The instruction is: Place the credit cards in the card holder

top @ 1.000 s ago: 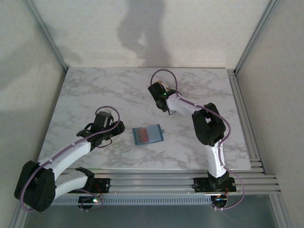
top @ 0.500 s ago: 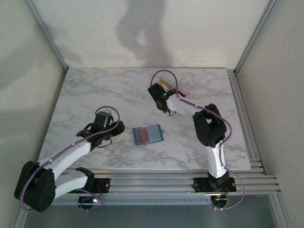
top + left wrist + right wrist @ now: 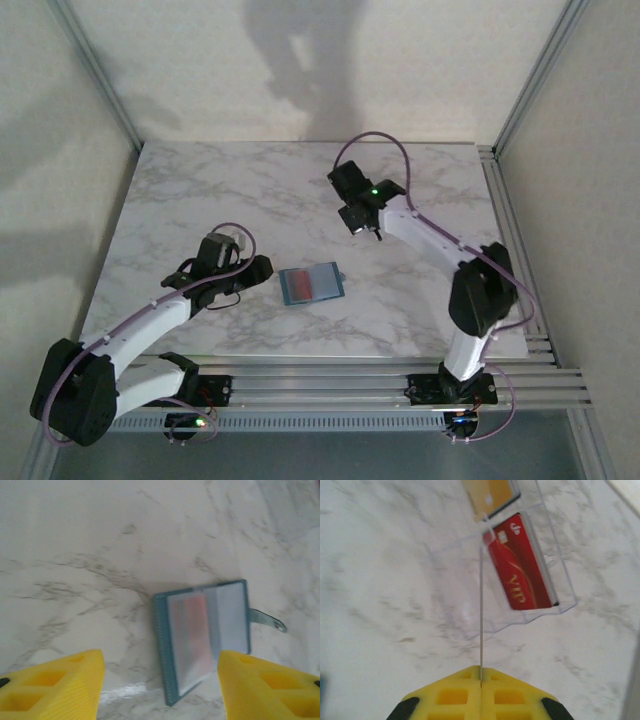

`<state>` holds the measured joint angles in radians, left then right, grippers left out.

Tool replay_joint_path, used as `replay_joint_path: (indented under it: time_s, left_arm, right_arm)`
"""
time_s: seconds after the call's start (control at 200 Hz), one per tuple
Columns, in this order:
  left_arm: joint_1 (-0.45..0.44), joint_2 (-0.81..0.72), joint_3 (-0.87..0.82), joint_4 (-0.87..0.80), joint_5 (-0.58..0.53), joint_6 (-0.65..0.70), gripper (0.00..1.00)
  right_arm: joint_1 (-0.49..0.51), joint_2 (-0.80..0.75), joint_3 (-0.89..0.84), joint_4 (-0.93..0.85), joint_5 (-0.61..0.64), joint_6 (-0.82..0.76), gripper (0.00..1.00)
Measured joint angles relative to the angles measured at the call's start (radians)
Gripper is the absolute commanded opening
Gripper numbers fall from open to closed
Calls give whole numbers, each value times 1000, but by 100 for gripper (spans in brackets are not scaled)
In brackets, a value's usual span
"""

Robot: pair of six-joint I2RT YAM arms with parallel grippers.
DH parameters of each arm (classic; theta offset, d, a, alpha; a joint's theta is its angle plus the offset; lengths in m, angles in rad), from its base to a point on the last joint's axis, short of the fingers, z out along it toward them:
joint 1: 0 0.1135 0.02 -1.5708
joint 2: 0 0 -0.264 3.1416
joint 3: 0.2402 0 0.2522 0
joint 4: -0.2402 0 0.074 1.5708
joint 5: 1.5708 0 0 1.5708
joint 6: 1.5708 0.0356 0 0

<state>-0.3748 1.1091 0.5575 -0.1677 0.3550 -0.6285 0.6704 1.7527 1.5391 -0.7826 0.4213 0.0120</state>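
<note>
Having just closed, the right gripper (image 3: 481,681) is pinching a thin card (image 3: 481,610) edge-on, lifted from the clear box that holds the red VIP card (image 3: 522,565). The left gripper (image 3: 161,682) is waiting half-open, well apart.

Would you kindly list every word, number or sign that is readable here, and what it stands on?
"VIP": gold letters on the red card in the clear box.
Small gold mark near that card's top: too blurred to read.
Gold card, teal wallet: nothing legible.

White-and-black arms (image 3: 150,318), purple cables (image 3: 372,138) (yellow jaws)
</note>
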Motion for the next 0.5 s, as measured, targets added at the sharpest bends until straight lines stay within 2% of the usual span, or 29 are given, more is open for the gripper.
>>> replay_joint_path:
  time_s: [0.24, 0.501]
  left_arm:
    - [0, 68, 0, 44, 145, -3, 59]
    - [-13, 201, 3, 73, 201, -13, 48]
  right_arm:
    - [-88, -184, -212, 21, -496, 112, 0]
    - [-115, -170, -393, 127, -941, 213, 0]
